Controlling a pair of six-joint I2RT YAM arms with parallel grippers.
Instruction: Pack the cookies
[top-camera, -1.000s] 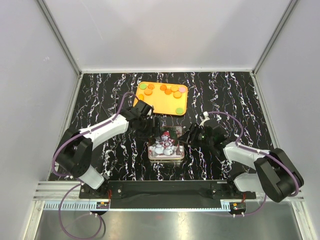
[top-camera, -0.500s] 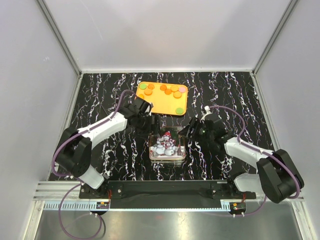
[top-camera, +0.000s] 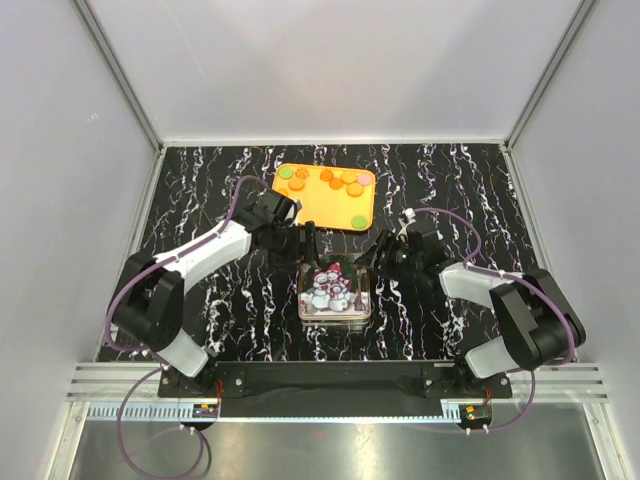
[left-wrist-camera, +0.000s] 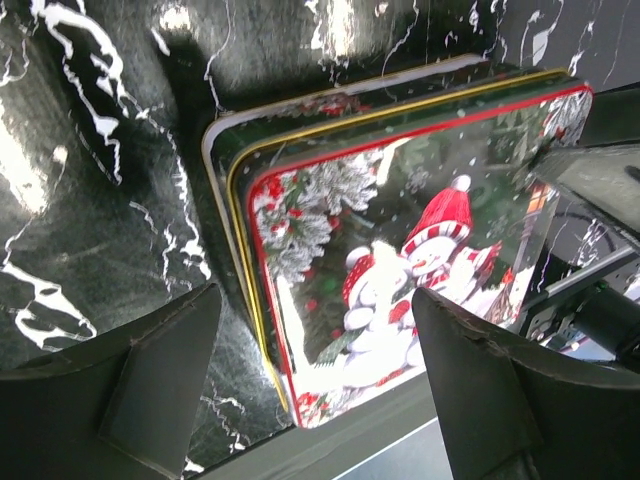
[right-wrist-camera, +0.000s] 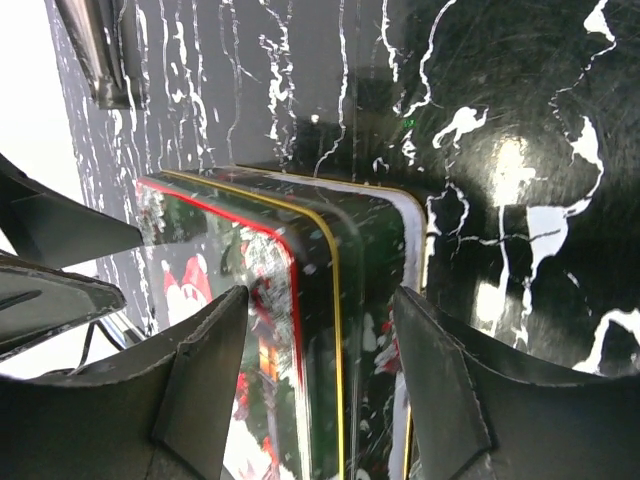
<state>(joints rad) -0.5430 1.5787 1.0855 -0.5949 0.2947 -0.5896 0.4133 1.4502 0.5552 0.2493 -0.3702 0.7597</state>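
Note:
Several cookies (top-camera: 340, 180), orange, green and pink discs, lie on the orange tray (top-camera: 325, 208) at the back. A closed tin with a snowman lid (top-camera: 335, 292) sits in front of the tray; it also shows in the left wrist view (left-wrist-camera: 400, 230) and the right wrist view (right-wrist-camera: 300, 260). My left gripper (top-camera: 308, 243) is open and empty just beyond the tin's far left corner (left-wrist-camera: 315, 390). My right gripper (top-camera: 372, 252) is open and empty over the tin's far right corner, its fingers (right-wrist-camera: 205, 390) standing either side of the rim without touching it.
The table top (top-camera: 200, 190) is black marble-patterned, walled in by white panels at the left, right and back. The tray stands close behind both grippers. The arm bases and a rail (top-camera: 330, 380) run along the near edge.
Both grippers have drawn back from the tin's far edge toward the tray. The tin has shifted slightly to the right and stays closed.

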